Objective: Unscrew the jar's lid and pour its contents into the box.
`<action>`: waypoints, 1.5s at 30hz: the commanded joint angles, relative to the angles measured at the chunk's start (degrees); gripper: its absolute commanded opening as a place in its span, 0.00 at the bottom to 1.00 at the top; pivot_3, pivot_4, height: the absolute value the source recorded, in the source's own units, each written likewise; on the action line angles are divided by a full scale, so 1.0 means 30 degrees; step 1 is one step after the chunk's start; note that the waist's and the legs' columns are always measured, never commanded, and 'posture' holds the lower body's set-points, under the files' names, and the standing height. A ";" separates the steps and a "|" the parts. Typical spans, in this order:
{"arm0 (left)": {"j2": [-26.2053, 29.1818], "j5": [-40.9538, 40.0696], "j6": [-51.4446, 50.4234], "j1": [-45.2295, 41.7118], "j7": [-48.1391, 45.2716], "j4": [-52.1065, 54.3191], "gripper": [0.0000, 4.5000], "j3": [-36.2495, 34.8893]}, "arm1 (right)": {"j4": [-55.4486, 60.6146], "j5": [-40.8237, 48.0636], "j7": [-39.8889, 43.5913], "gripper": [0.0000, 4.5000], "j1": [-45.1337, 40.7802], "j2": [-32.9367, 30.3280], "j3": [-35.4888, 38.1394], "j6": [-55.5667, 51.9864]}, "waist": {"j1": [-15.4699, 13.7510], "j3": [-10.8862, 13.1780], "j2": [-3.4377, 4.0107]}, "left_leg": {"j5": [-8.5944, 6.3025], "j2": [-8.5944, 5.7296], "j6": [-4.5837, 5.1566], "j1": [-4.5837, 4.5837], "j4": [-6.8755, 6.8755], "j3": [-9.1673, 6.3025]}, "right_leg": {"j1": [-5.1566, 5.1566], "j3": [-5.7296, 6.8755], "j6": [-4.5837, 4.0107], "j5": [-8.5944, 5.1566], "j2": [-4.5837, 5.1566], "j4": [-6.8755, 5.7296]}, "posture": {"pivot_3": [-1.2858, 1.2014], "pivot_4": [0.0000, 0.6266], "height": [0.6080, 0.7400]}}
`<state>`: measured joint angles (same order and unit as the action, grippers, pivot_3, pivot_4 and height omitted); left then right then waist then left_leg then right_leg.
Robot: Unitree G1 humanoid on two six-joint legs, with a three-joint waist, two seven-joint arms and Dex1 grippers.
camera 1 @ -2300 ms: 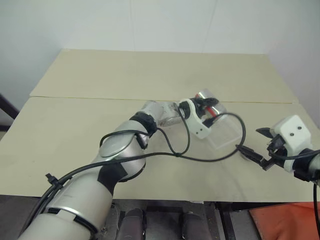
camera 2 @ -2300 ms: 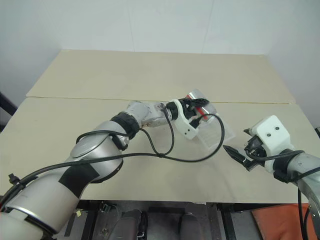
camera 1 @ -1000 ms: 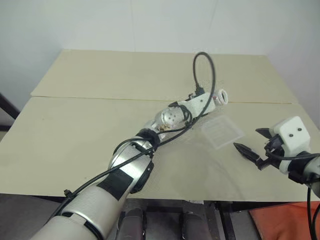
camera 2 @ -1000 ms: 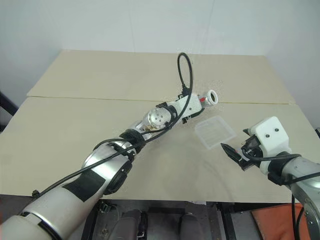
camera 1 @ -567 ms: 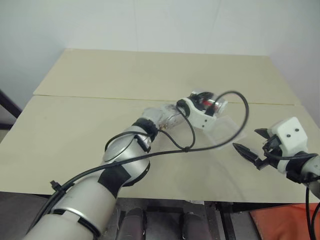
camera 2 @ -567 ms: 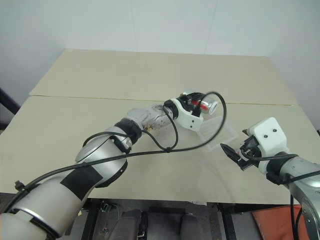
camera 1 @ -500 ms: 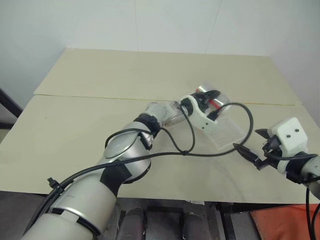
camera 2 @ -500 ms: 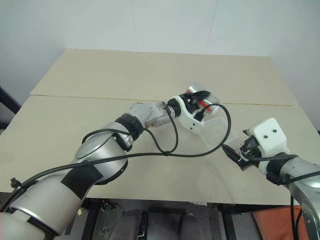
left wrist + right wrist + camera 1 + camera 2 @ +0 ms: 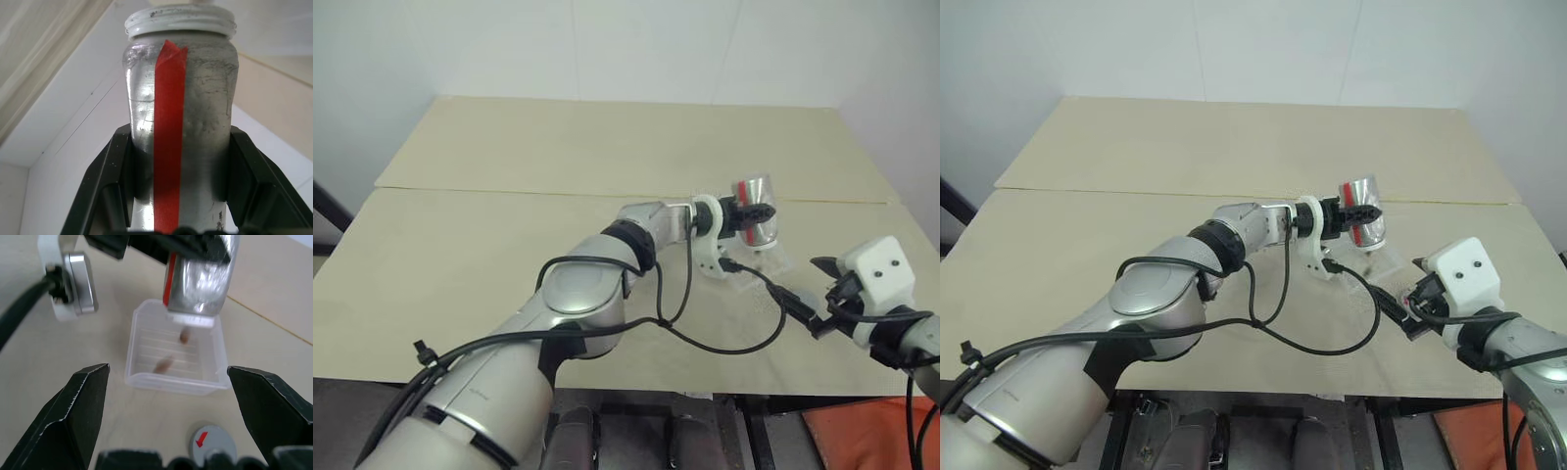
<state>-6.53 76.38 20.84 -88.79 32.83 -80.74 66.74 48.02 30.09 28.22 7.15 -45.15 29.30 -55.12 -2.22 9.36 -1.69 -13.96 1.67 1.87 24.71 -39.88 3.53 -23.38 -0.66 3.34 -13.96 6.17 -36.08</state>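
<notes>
The left gripper was clamped shut on the jar, its two black fingers pressed against opposite sides of the body. In the head views the left arm reached across the table toward the robot's right, and the jar hung in the air with its open mouth turned downward, over the box. The red stripe ran along the jar's silver-grey side, and the left wrist view showed the threaded rim bare, with no cap on it. In the right wrist view the box sat on the table directly under the jar's mouth, a clear, shallow tray with ribbed lines across its floor. Two of the contents showed there as small brown bits: one lay on the box floor and the other was blurred just below the jar's rim, so I cannot tell whether it was in the air or already resting in the box. The lid lay flat on the table just beside the near wall of the box, apart from it, with a small red mark on its grey top. Farther right, the right gripper stood with its jaws spread wide and nothing between them, low above the table and near the box, its fingers pointing toward box and lid.
</notes>
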 commanded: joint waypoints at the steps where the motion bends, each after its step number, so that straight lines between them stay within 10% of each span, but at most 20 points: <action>1: -0.0350 -0.0445 -0.0247 -0.0534 -0.0272 0.0025 0.48 -0.0353 | 0.0677 -0.0041 -0.0095 0.99 0.0065 -0.0150 0.0662 0.0205 | -0.0001 0.0000 0.0000 | 0.0000 0.0000 0.0000 0.0000 0.0000 0.0000 | -0.0001 0.0000 0.0000 0.0000 0.0001 0.0000 | 0.52 0.24 1.00; 13: 0.0293 -0.9481 0.2175 0.1409 -0.5880 0.0574 0.48 -0.9391 | -0.0200 -0.0561 0.0235 0.99 -0.0111 -0.0411 0.0116 0.0817 | 0.0028 -0.0004 0.0006 | 0.0000 0.0002 0.0001 0.0000 -0.0010 0.0001 | -0.0004 0.0000 -0.0002 0.0001 0.0007 -0.0010 | 0.52 0.24 1.00; 21: 0.0315 -2.1648 0.1291 0.4212 -1.5327 0.2185 0.48 -2.0629 | -0.1381 -0.0793 0.0824 0.99 -0.0961 -0.0783 0.0008 0.1847 | 0.0295 -0.0021 0.0036 | 0.0003 0.0008 0.0001 -0.0018 -0.0022 0.0002 | 0.0006 0.0004 -0.0005 0.0005 0.0007 -0.0031 | 0.52 0.24 1.00; 27: -0.0118 -2.6646 -0.0470 0.6260 -1.7515 0.4983 0.48 -2.4618 | -0.2117 -0.1130 0.0513 0.99 -0.2258 -0.0347 -0.1299 0.2496 | 0.0372 -0.0022 0.0037 | 0.0003 0.0005 0.0002 -0.0023 -0.0037 -0.0017 | 0.0029 0.0012 -0.0003 0.0007 0.0007 -0.0030 | 0.52 0.24 1.00; 45: -0.0738 -2.5218 0.3590 1.3300 -1.5381 0.7792 0.48 -2.2107 | -0.1761 -0.1968 0.0004 0.99 -0.2330 0.0007 -0.2715 0.2613 | 0.0397 -0.0029 0.0049 | 0.0002 0.0002 0.0002 -0.0088 -0.0034 -0.0026 | 0.0089 0.0003 -0.0003 0.0013 0.0007 -0.0024 | 0.52 0.24 1.00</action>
<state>-5.36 0.00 29.48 -50.91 -13.93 -59.10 -0.71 40.90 24.33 28.93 0.67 -45.30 20.46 -47.84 -1.03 9.27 -1.55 -13.96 1.68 1.88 24.40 -39.98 3.45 -23.08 -0.66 3.33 -13.93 6.19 -36.15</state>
